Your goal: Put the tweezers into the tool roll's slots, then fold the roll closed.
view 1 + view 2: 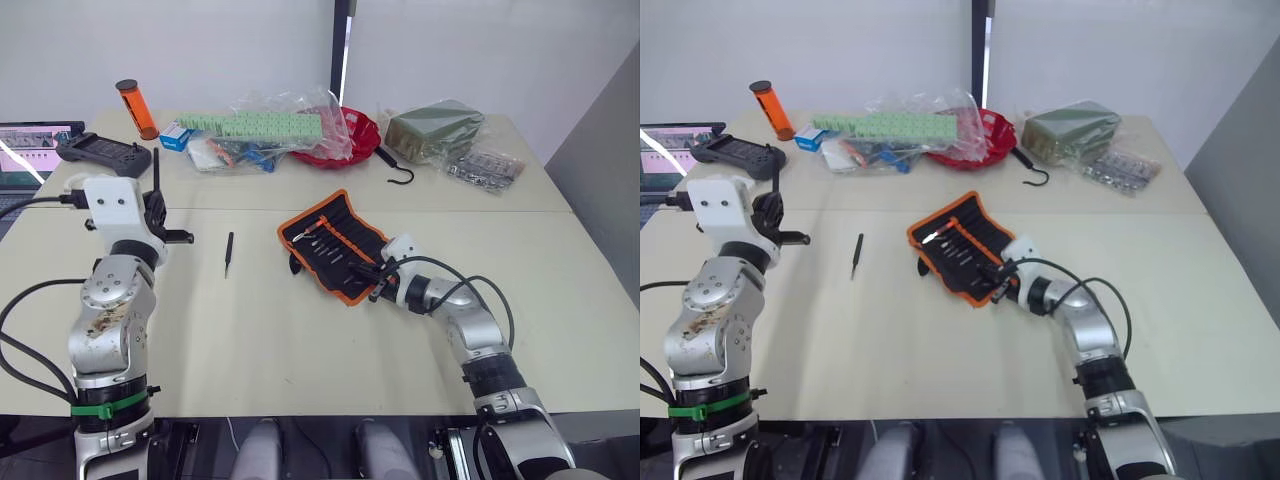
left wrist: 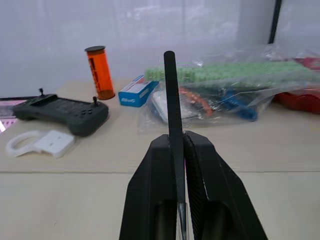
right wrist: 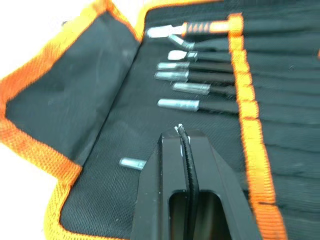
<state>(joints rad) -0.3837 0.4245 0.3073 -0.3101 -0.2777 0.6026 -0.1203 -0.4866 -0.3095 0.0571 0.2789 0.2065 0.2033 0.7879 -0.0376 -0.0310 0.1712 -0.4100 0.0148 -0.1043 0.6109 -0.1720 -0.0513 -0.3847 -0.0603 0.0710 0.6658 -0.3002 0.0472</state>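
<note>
Two grippers, two jobs. The left gripper [image 2: 177,150], at the left of the head view, is pinched on a tweezer [image 2: 171,120] that sticks straight out between the fingers toward the clutter at the back — held up off the table and on the move. The right gripper [image 3: 185,150] is down at the roll [image 1: 335,243], which lies spread open just right of centre in the head view, orange trim around it. Its fingers are pressed together, and pale specks show right at their ends; there's no tweezer clamped there.

Inside the roll, several silvery tool ends [image 3: 181,76] poke out of the slots [image 3: 280,85], side by side below an orange-handled tool [image 3: 200,29] — so part of the filling looks done. One short metal end [image 3: 132,163] lies lower on the flap, apart from the row; whether it sits in a slot I can't tell.

One more tweezer [image 1: 228,253] lies loose on the table [image 1: 300,340], between the left arm and the roll, well apart from both.

The right arm has its empty fingers low and close to the roll. The roll is nowhere near folding.
</note>
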